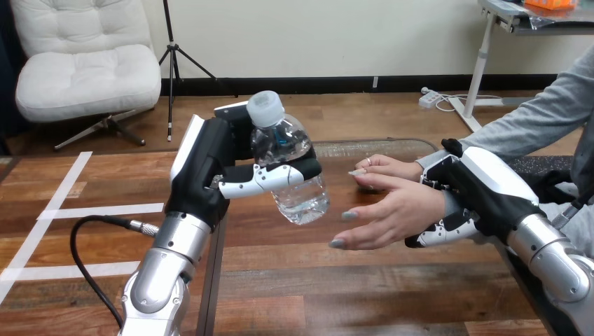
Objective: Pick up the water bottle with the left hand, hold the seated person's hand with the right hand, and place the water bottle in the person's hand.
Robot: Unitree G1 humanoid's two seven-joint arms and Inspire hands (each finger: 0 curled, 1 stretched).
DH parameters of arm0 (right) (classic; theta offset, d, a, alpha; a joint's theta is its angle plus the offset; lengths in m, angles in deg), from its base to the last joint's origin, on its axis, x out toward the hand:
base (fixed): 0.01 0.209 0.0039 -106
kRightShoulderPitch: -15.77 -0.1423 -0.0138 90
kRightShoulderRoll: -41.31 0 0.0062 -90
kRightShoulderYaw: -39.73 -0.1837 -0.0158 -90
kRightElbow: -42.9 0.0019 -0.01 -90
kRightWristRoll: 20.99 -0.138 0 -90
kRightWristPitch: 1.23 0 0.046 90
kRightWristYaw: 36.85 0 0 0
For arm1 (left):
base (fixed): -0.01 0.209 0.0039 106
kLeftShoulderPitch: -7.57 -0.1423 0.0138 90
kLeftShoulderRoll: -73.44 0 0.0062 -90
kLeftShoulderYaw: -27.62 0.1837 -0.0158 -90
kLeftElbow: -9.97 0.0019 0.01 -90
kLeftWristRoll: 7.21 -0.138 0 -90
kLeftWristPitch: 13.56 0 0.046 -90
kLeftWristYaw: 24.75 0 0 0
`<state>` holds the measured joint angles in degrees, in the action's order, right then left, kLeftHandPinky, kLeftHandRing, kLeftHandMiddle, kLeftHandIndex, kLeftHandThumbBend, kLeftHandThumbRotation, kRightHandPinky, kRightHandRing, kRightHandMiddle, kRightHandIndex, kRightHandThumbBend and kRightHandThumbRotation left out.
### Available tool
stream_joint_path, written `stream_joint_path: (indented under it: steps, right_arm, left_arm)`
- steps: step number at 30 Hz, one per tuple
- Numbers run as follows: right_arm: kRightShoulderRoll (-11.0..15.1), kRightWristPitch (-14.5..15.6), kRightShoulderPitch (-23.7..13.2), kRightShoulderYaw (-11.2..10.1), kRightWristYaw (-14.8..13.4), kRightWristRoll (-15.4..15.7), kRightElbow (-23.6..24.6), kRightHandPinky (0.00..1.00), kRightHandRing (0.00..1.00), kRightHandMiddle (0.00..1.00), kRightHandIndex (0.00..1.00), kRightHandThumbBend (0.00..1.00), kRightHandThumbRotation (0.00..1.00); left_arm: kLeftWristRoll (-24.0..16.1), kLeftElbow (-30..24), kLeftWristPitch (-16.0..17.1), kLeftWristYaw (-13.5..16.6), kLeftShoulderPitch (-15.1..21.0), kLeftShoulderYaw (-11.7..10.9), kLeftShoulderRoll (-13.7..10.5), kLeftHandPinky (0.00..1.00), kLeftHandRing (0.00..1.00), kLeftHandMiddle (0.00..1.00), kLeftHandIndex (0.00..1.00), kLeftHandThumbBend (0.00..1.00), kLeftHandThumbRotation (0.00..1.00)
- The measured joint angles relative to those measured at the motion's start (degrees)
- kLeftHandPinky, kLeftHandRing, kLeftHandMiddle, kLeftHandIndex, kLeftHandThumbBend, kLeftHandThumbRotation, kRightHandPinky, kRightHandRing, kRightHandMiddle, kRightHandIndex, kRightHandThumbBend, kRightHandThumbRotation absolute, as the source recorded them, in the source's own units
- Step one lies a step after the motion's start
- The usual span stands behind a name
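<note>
Bottle position: the water bottle is hanging in the air above the table, tilted, with its cap leaning up and to the left.
Left hand: the left hand is gripping the bottle around its middle, its fingers curling across the front of the clear body.
Right hand: the right hand is closing around the person's wrist, fingers lying over the top and thumb coming up from below.
Person's hand: the person's hand is waiting open, fingers spread and pointing toward the bottle, near it but not touching it.
Stage, as I judge it: the pickup and the wrist hold are looking done, and the handover is remaining.
Risk, slipping: the bottle is leaning and the body is smooth, so it may be sliding through the grip if the arm is jerking.
Risk, early release: letting go before the person's fingers are wrapping the bottle would be dropping it onto the table.
Risk, collision: pushing in too fast would be jamming the base into the spread fingertips.
Risk, wrist: squeezing or twisting would be hurting the person or tipping the palm away.
Labels and writing: no wrapper or print is showing on the bottle, and nothing readable is appearing on the cap.
</note>
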<state>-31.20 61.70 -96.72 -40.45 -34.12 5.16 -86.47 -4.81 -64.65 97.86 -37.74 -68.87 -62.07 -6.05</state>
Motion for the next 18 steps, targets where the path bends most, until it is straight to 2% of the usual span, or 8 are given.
stream_joint_path:
  steps: [12, 18]
  right_arm:
    - [0.01, 0.17, 0.0, 0.41, 0.09, 0.0, 0.0, 0.21, 0.25, 0.3, 0.31, 0.86, 0.0]
    - [0.01, 0.58, 0.0, 0.43, 1.01, -0.4, 0.0, 0.24, 0.28, 0.33, 0.35, 0.89, 0.0]
  left_arm:
    - [-0.4, 0.11, 0.0, -0.12, 0.0, -0.04, -0.36, 0.23, 0.28, 0.33, 0.36, 0.67, 0.0]
    - [-0.55, 0.11, 0.0, 0.15, -0.01, -0.14, -0.53, 0.22, 0.28, 0.33, 0.36, 0.67, 0.0]
